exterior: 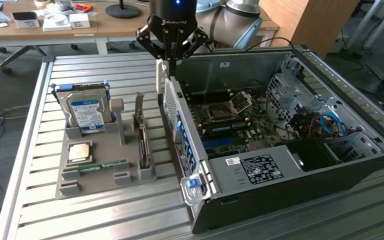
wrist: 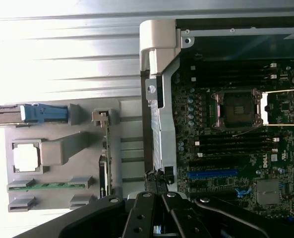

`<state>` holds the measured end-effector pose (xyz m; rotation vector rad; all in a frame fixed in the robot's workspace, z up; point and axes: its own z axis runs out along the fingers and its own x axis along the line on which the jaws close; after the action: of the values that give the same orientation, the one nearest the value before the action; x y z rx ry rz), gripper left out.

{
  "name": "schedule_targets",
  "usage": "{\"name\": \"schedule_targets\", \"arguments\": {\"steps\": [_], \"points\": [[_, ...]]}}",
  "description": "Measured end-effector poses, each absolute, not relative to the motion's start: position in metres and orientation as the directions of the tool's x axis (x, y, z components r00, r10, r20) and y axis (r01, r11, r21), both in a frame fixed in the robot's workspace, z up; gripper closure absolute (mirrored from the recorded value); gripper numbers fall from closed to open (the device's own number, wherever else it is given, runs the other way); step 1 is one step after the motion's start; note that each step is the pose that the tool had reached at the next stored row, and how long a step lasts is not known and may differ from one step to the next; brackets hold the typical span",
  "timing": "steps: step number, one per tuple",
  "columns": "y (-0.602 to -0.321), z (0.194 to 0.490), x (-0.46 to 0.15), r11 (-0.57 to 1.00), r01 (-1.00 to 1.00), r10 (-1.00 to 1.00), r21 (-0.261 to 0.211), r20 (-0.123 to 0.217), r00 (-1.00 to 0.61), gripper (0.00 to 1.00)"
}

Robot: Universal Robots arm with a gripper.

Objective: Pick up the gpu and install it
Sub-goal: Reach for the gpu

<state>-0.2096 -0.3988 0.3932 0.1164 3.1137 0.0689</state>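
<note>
The gpu (exterior: 140, 136) stands on edge in a slot of the grey holder (exterior: 97, 182), its silvery bracket pointing up; in the wrist view the gpu (wrist: 106, 157) is a thin edge-on strip. My gripper (exterior: 167, 66) hangs shut over the rear wall of the open computer case (exterior: 352, 155), to the exterior view's right of the gpu and well above it. Nothing sits between its fingers. In the wrist view my gripper (wrist: 158, 194) is over the case's rear edge, beside the motherboard (wrist: 236, 148) and its blue slot (wrist: 212, 174).
The holder also carries a hard drive (exterior: 88, 112), a square processor (exterior: 80, 151) and a slim green memory stick (exterior: 102, 164). The case lies on its side on the slatted metal table (exterior: 58, 220). A desk with small items stands behind.
</note>
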Motion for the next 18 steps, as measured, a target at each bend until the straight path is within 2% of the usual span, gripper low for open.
{"name": "schedule_targets", "arguments": {"steps": [18], "points": [[-0.399, 0.393, -0.229, 0.996, 0.074, 0.075, 0.045, -0.023, -0.997, 0.89]]}}
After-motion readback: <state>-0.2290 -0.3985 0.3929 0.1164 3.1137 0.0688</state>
